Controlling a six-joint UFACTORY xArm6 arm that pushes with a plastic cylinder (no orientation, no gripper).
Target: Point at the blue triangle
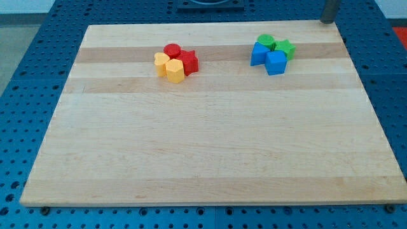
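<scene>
The blue triangle [258, 55] lies near the view's top right of the wooden board [210, 146]. It touches a blue cube [276, 63] on its right, and a green cylinder [266, 42] sits just above it. A green star [285, 49] sits above the cube. My tip [328, 21] is at the view's top right, just inside the board's top edge. It is well to the right of and above the blue triangle and touches no block.
A second cluster sits at the top left of centre: a red cylinder [172, 49], a red star [188, 62], a yellow heart [161, 61] and a yellow hexagon [175, 70]. A blue perforated table [25, 76] surrounds the board.
</scene>
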